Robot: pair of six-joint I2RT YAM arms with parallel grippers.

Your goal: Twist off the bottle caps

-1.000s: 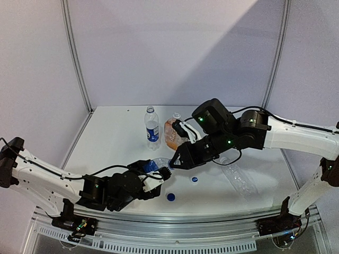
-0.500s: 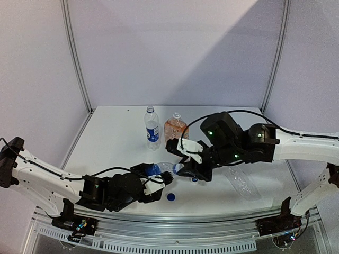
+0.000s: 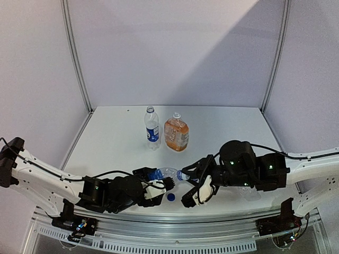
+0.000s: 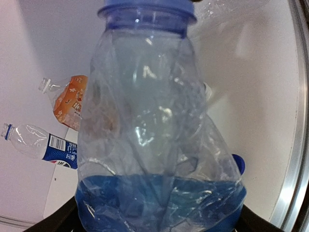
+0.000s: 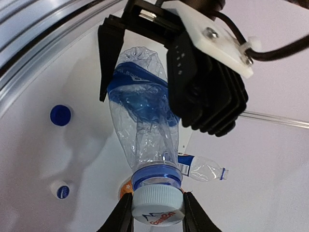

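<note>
While a loose blue cap [image 3: 170, 197] lies on the white table [image 3: 116, 143] close to the near edge, the crushed clear bottle [image 5: 145, 125] with the blue label is held lying sideways just behind it. The left gripper [image 5: 140, 87] is clamped on the label end of this bottle, one black finger on each side. The right gripper [image 5: 157, 212] is at the right end of the bottle. Its two fingers are closed on the white cap [image 5: 157, 203], which sits on the blue neck ring. A second loose cap [image 5: 62, 190], white with a blue mark, lies on the table near the blue one. Far back, well apart, the Pepsi-labelled bottle [image 3: 152, 127] stands upright. The squat orange bottle [image 3: 176, 133] stands just on its right.
</note>
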